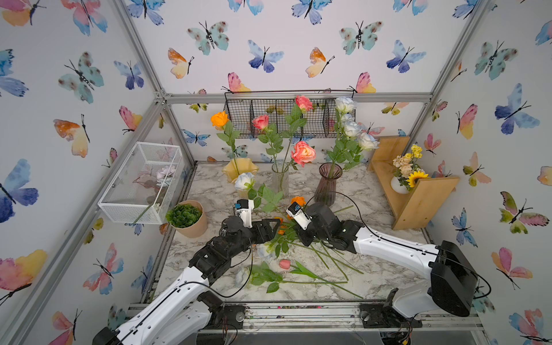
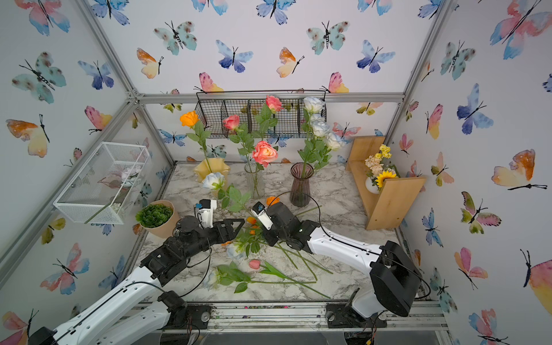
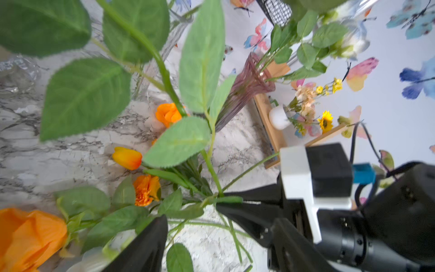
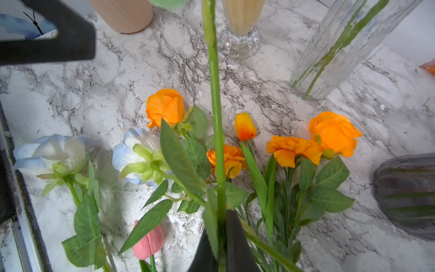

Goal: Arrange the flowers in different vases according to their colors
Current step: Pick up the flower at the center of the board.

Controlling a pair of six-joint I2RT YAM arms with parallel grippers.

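Observation:
My right gripper (image 4: 221,228) is shut on the green stem (image 4: 215,99) of a white rose, whose bloom (image 1: 245,180) hangs raised in front of the yellow vase (image 1: 239,170). My left gripper (image 3: 219,247) is open beside it, high over loose stems, with nothing held. The yellow vase holds an orange rose (image 1: 219,119). Pink roses (image 1: 303,153) stand in the clear vase (image 1: 280,179) and white roses (image 1: 345,104) in the purple vase (image 1: 328,185). Orange flowers (image 4: 292,150), two white roses (image 4: 138,150) and a pink tulip (image 1: 284,264) lie on the marble table (image 1: 373,268).
A succulent in a tan pot (image 1: 186,218) stands at the left by my left arm. A white mesh basket (image 1: 140,182) hangs on the left wall, a black wire basket (image 1: 286,116) on the back wall. A wooden shelf (image 1: 418,197) with a sunflower pot is at the right.

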